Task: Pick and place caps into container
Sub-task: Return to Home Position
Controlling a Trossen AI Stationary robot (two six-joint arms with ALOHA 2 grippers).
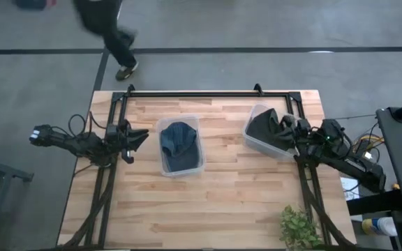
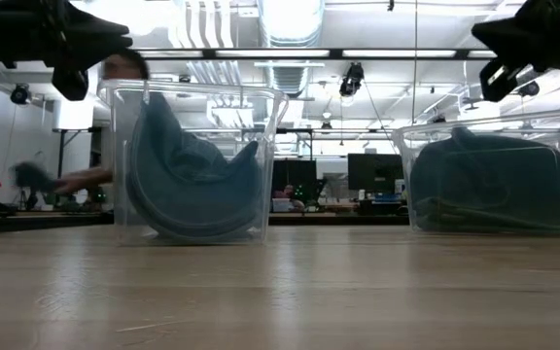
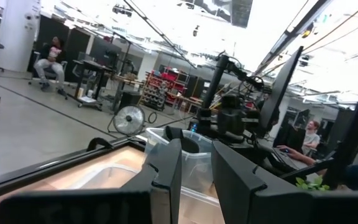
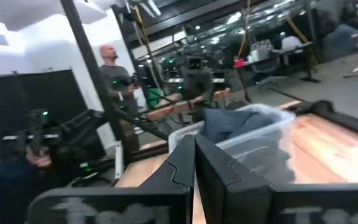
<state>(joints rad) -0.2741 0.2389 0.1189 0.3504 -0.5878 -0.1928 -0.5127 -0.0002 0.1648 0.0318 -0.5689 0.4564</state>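
Found the left gripper (image 1: 139, 135) at the left side of the table (image 1: 208, 209), raised above the wood and just beside the left container (image 1: 181, 119), without touching it. Saw in the left wrist view a clear gap between its two fingers (image 3: 166, 177), with nothing between them, so judged it open and empty. Next to the right, found the left container standing upright on the table, clear-walled, with blue caps (image 1: 179, 141) lying inside it. Could see in the low view the curved blue fabric pressed against the walls, but could not count the caps. Further right, well apart from the first box, found the right container (image 1: 255, 111), also clear, with dark caps (image 1: 265, 130) inside, filling most of it. Again could not tell their number. Found the right gripper (image 1: 285, 127) over the right edge of this container, held above the caps and, as far as visible, not touching them. Saw in the right wrist view its fingers (image 4: 178, 163) pressed together with only a thin line between, so judged it closed on nothing. At the near right corner of the table, noticed a small green plant (image 1: 299, 226).
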